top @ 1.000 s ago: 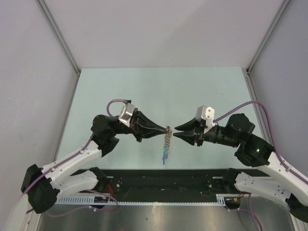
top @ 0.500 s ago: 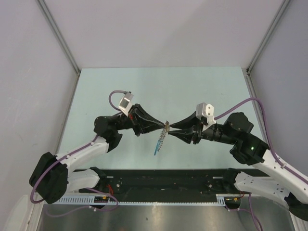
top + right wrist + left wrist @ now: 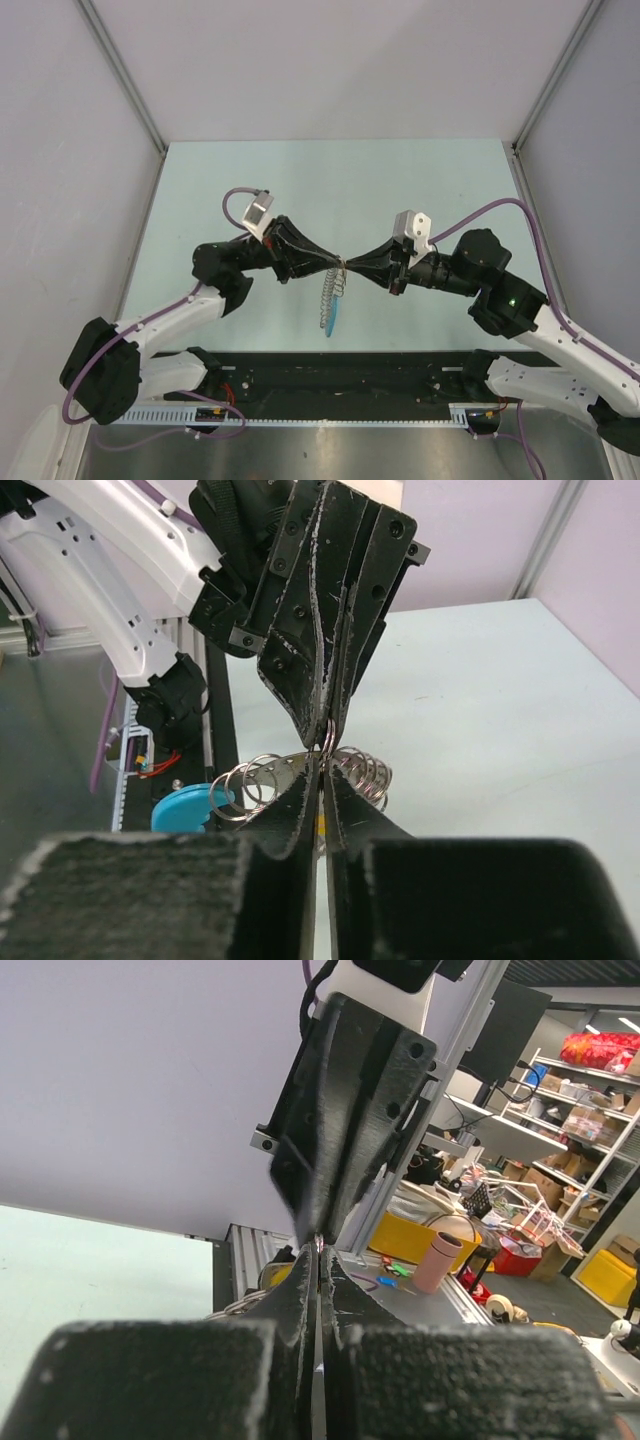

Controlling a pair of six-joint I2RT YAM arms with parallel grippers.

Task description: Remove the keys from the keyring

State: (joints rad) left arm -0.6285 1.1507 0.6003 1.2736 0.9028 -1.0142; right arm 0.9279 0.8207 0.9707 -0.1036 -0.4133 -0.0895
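Above the middle of the counter (image 3: 300,180), raised off its surface, my two hands meet tip to tip. My left hand (image 3: 333,264) points in from the left with its fingers pressed flat together, and it pinches the keyring (image 3: 342,264) at its very tip. My right hand (image 3: 352,266) faces it from the other side, nose almost against nose. Its fingers (image 3: 290,815) stand nearly together with only a thin slit between them. The wire of the keyring runs into that slit, so I take it this hand grips the same loop, though the contact is tiny and partly hidden by my own fingertips.

The keyring sits between the two tips, a thin silvery arc bridging them. From it the keys (image 3: 329,295) hang down in a loose string towards the near edge of the counter. In my right wrist view they fan out as small bright metal loops on both sides of my fingertips, just below the left hand's tip. The blue key (image 3: 331,320) dangles lowest in the bunch seen from above, and off to the left in the right wrist view. From my left wrist I see little more than my closed fingers and the right hand's dark body straight ahead. The keyring there is only a sliver at the seam.
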